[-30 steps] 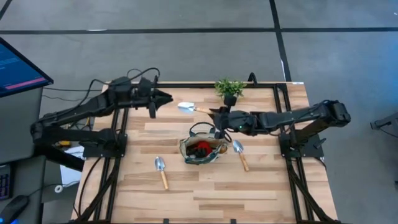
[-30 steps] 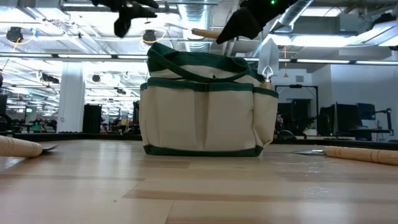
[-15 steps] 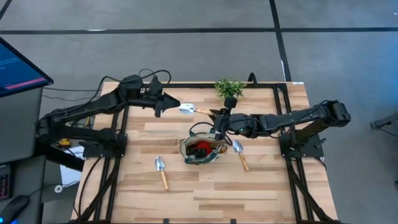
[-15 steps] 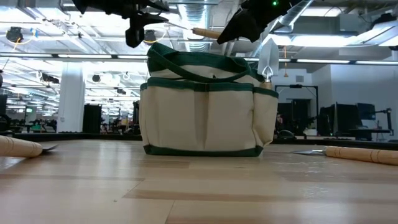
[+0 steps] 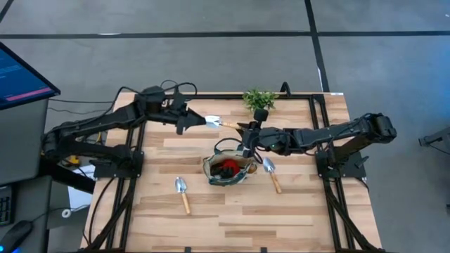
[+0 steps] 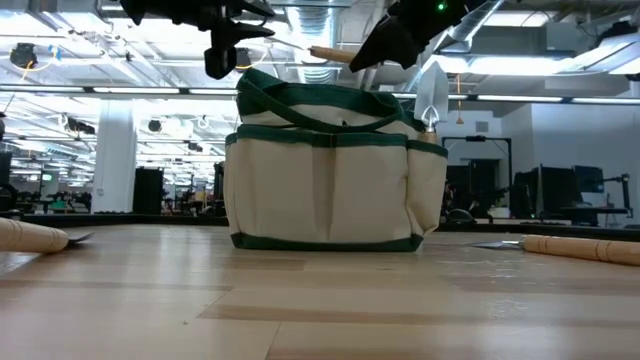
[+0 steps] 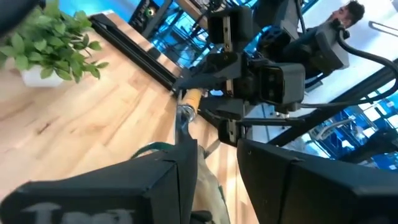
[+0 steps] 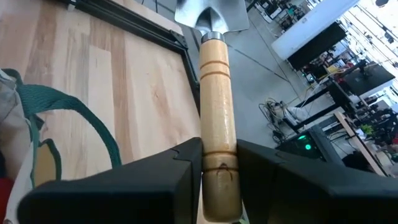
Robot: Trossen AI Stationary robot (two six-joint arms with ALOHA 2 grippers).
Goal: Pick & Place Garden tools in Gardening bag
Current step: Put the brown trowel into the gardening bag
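Note:
My right gripper (image 5: 246,131) is shut on a trowel (image 5: 219,124) with a silver blade and a light wooden handle. It holds the trowel in the air over the far side of the olive-khaki gardening bag (image 5: 228,170). My left gripper (image 5: 199,121) stands open at the trowel's blade (image 5: 210,121). In the left wrist view the blade (image 7: 185,132) shows edge-on by the inner side of one finger. The bag stands upright on the table's middle, with a red-and-black item (image 5: 226,167) inside. My right gripper pinches the trowel's wooden handle (image 8: 217,124) near its free end between its two fingers. It comes nearly level from the table's right, and the trowel sticks out ahead in line with the fingers. The trowel is lifted clear, blade toward the table's left. My left gripper: I cannot tell whether its fingers touch the blade.
Two more trowels lie on the table, one left of the bag (image 5: 181,193) and one right of it (image 5: 271,174). Another trowel stands blade-up in the bag's outer pocket (image 6: 432,95). A potted green sprig (image 5: 259,100) stands at the far edge.
My left gripper has gone toward the table's right and a little down, up to the held trowel's blade, and has rolled about its own line. My right gripper and the trowel have kept still.

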